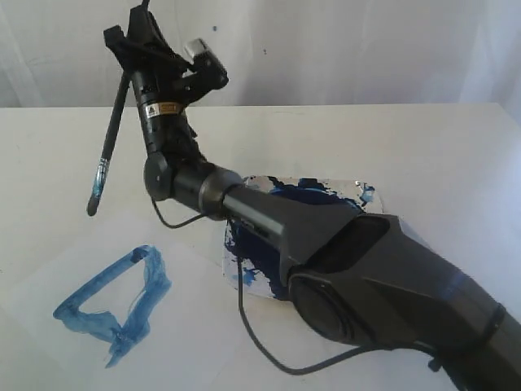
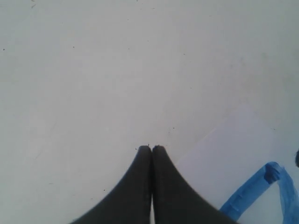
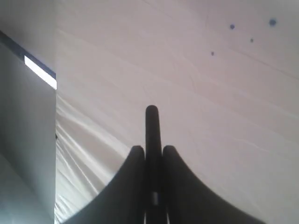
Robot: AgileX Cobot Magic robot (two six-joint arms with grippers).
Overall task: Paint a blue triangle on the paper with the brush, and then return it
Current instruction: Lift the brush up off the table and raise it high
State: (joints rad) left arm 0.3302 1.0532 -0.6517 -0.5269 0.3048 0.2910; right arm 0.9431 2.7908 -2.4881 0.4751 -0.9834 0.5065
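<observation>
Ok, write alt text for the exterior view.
The right hand holds a black brush in the air, blue tip down, near white paper bearing a rough blue triangle. A paint-smeared dish is partly hidden by the arm.

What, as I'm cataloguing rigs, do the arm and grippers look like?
The right arm is matte dark grey with bulky angular shells and round joints. A thin black cable loops beside it, and a small yellow label marks the wrist. The left gripper and right gripper have black, straight, tapering fingers.

A lab-like test setup: bare white table [image 1: 407, 147], white draped backdrop [image 1: 342, 49].
</observation>
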